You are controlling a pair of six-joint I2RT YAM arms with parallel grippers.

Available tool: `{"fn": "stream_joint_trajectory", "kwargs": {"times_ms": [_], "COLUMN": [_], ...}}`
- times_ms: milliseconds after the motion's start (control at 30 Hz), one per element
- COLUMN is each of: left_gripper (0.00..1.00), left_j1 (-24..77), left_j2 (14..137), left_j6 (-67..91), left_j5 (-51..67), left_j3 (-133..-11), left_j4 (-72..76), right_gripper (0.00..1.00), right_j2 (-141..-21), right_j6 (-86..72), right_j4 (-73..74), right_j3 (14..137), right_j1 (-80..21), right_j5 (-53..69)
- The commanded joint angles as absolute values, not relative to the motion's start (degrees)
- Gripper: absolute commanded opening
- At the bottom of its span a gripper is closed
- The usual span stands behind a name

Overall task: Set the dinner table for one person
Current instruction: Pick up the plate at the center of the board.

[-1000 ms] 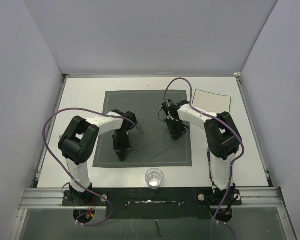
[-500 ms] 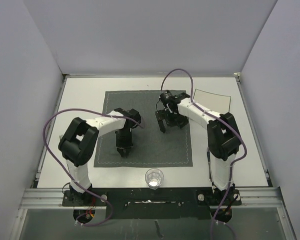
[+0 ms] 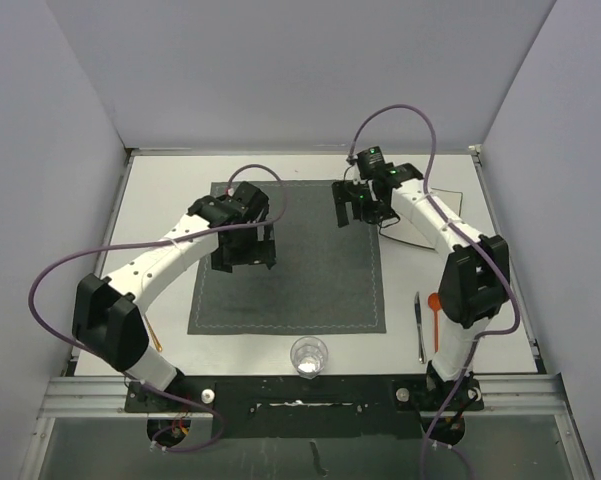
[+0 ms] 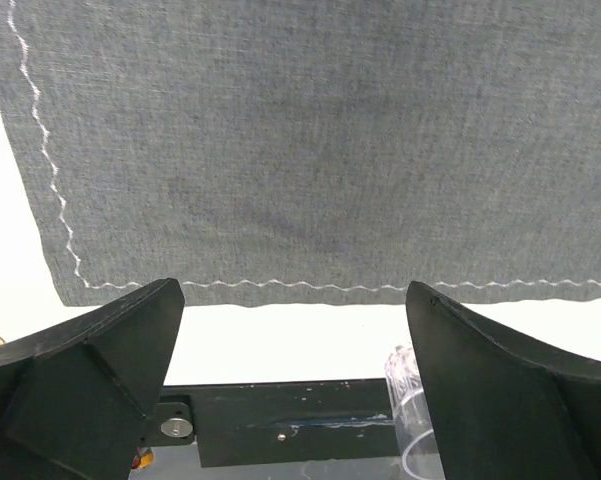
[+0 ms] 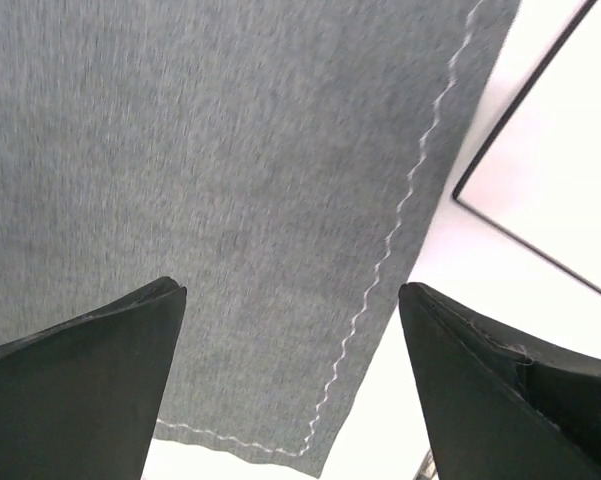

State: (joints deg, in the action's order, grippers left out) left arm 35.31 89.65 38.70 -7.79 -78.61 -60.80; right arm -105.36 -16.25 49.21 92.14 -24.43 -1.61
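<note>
The left gripper [image 3: 246,254] has its jaws spread wide and carries nothing. It hangs over the 10 o'clock part of the placemat [image 3: 300,280]. The right gripper [image 3: 363,212] is also spread and empty, over the mat's 1 o'clock corner.

We judge that both are free to fetch a piece, since nothing sits between either pair of fingers.

The placemat lies flat at the centre of the dinner table [image 3: 160,200], its near edge parallel to the front rail [image 3: 280,392]. We judge this placement as the base for the setting; no piece lies on it yet.

- Glass [image 3: 308,355]: upright at 6 o'clock, just off the mat's near edge.
- White card with a dark border [image 5: 550,170]: at 2 o'clock, beside the mat.
- Knife [image 3: 418,328] and orange spoon [image 3: 435,315]: side by side at 4 o'clock, apart from the mat.

We read no brand, label or writing on any item.
</note>
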Motion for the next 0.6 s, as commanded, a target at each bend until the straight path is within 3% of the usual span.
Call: {"fn": "stream_joint_trajectory", "kwargs": {"times_ms": [0, 67, 100, 133, 200, 233, 367, 400, 467, 567], "left_gripper": [0.92, 0.77, 0.61, 0.42, 0.09, 0.00, 0.00, 0.04, 0.20, 0.29], "left_j1": [32.01, 30.55, 29.63, 28.66, 27.07, 26.51, 25.67, 25.62, 25.58, 25.41], "left_j2": [92.00, 93.75, 94.50, 95.29, 96.92, 97.86, 99.74, 99.64, 98.94, 98.29], "left_j6": [35.39, 34.22, 33.74, 33.32, 32.79, 32.51, 31.95, 31.82, 31.28, 30.58], "left_j5": [-9.68, -8.73, -7.98, -7.19, -6.04, -5.72, -4.84, -4.71, -4.01, -2.62], "left_j3": [-80.86, -81.80, -82.15, -82.44, -83.38, -84.11, -85.73, -85.59, -84.71, -83.95], "left_j4": [-60.00, -58.89, -58.15, -57.30, -56.52, -56.54, -56.86, -56.51, -54.99, -52.80], "right_gripper": [0.78, 0.37, 0.10, 0.00, 0.00, 0.00, 0.00, 0.04, 0.31, 0.42], "right_j2": [-105.30, -106.30, -106.48, -106.45, -106.03, -105.74, -102.80, -101.74, -99.60, -97.56], "right_j6": [-14.93, -15.53, -15.90, -16.33, -16.63, -17.16, -19.10, -19.56, -20.57, -22.89], "right_j4": [46.56, 48.00, 48.59, 48.85, 48.59, 48.41, 45.69, 44.57, 42.03, 38.98], "right_j3": [96.75, 98.32, 98.67, 98.38, 96.89, 95.95, 89.88, 88.17, 84.89, 80.67], "right_j1": [-20.47, -19.04, -18.33, -17.65, -15.91, -14.75, -7.65, -5.49, -0.76, 7.49], "right_j5": [4.69, 4.95, 4.67, 4.25, 3.97, 4.00, 7.08, 8.38, 12.37, 18.81]}}
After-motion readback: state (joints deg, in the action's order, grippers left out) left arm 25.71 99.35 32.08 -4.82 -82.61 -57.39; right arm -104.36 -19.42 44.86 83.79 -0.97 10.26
